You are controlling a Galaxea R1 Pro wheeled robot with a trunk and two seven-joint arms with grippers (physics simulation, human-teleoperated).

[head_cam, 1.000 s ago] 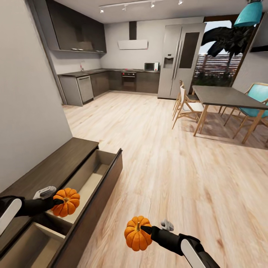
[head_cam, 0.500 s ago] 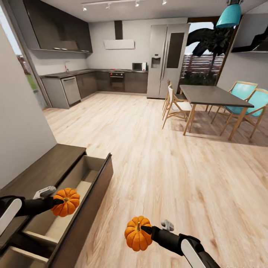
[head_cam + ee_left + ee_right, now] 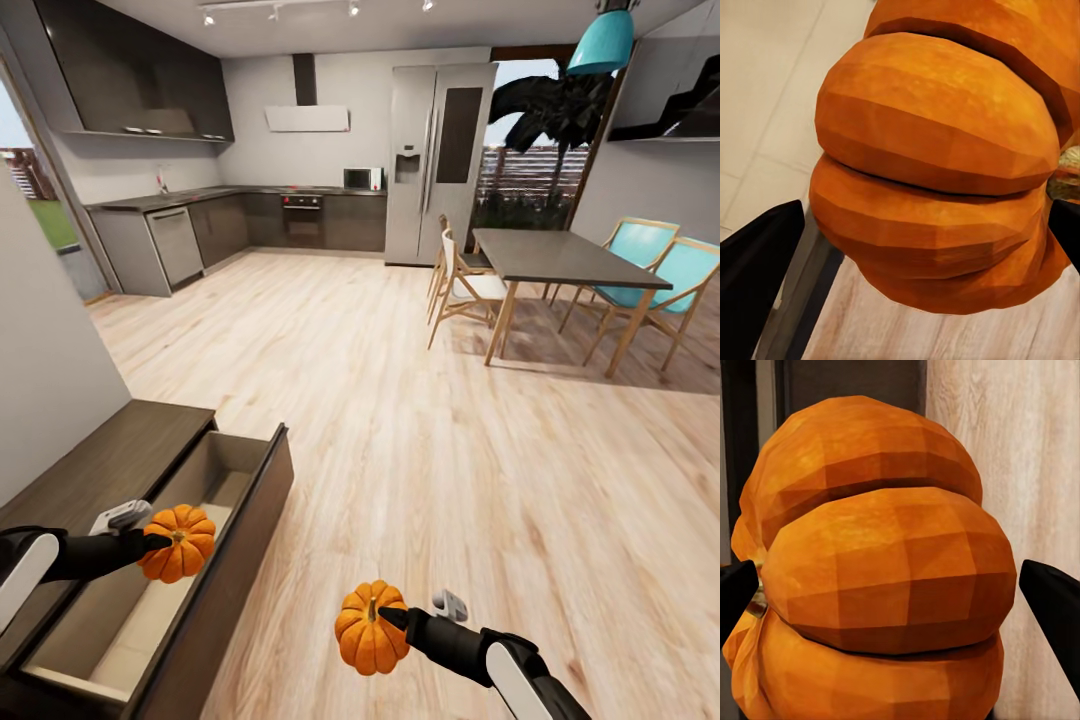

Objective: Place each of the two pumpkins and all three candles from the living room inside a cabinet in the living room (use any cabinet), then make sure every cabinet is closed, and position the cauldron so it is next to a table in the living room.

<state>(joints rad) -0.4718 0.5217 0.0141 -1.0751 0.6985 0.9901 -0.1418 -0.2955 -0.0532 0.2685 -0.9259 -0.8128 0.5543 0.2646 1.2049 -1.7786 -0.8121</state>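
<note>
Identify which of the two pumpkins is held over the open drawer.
The left gripper's pumpkin, above the drawer; the other pumpkin hangs over bare floor.

The whole head view is turned a little more to the right than before, so the camera has moved. The kitchen, the fridge [image 3: 437,160] and the dining table [image 3: 560,258] all sit further left in the picture now. A window with green grass [image 3: 40,205] now shows at the far left. The cabinet [image 3: 110,470] with its open drawer [image 3: 150,590] sits lower and further left in the picture, and more of the drawer's pale inside shows.
</note>
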